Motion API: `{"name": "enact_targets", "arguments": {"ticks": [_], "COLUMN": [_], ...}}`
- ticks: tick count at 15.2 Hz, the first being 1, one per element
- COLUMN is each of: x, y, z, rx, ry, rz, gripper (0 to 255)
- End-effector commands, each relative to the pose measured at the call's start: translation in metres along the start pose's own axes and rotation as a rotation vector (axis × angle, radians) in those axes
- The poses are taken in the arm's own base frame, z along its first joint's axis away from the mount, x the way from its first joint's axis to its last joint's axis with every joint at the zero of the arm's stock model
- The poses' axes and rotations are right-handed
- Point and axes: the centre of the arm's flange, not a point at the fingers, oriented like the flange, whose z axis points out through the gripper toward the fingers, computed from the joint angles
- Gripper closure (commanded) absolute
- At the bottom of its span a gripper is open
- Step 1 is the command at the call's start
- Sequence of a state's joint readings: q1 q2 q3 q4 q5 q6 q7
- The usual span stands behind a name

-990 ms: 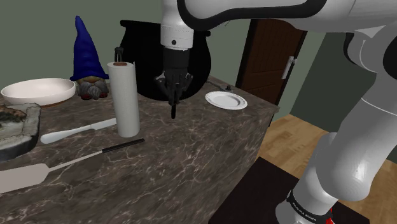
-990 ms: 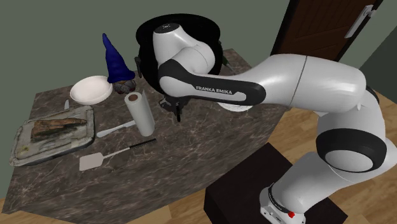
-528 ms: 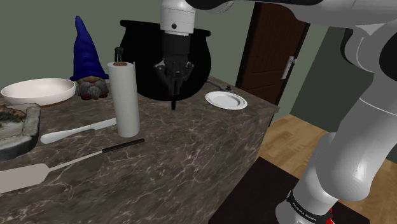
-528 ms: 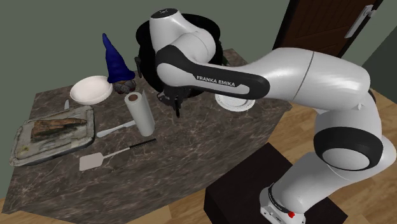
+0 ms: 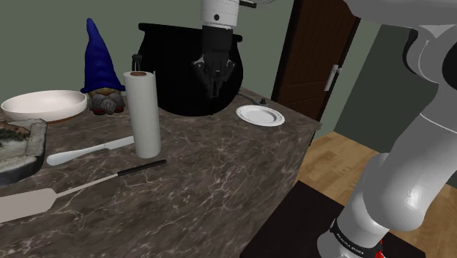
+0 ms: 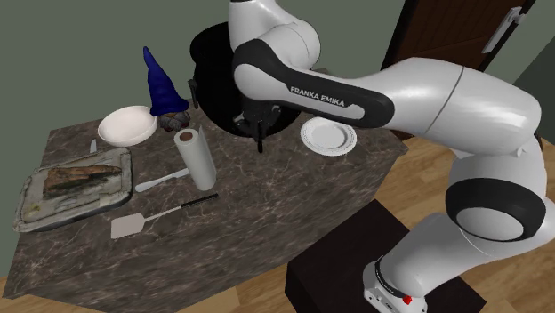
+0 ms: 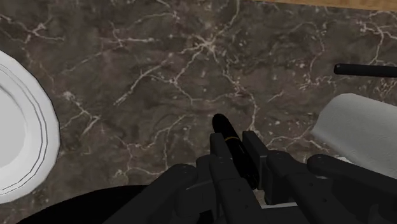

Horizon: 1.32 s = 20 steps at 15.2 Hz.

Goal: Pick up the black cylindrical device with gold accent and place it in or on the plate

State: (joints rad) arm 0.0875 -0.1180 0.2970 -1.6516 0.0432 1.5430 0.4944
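Wrist view: pincer (image 7: pixel 236 151) clamps the black device (image 7: pixel 226 132), held clear above the tabletop (image 7: pixel 159 70), likely for carrying to the plate (image 7: pixel 46 127), near on the shoulder view's right.

The gripper (image 7: pixel 236 151) clasps a black cylinder (image 7: pixel 226 129) between its fingers over a dark marble counter (image 7: pixel 159 76). A white plate (image 7: pixel 22 127) lies at one frame edge. A paper roll (image 7: pixel 353 124) stands at the opposite edge, a black handle (image 7: pixel 366 70) near it.
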Motion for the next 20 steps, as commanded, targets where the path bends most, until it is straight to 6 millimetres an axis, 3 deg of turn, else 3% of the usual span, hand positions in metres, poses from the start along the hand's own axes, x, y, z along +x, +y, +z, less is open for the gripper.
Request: {"name": "enact_targets", "arguments": {"ticks": [1, 20], "x": [0.002, 0.015], "y": [0.025, 0.274], "z": [-0.003, -0.022], "rx": [0.000, 0.000], "ry": [0.000, 0.000], "rz": [-0.001, -0.001], "gripper": [255, 255]}}
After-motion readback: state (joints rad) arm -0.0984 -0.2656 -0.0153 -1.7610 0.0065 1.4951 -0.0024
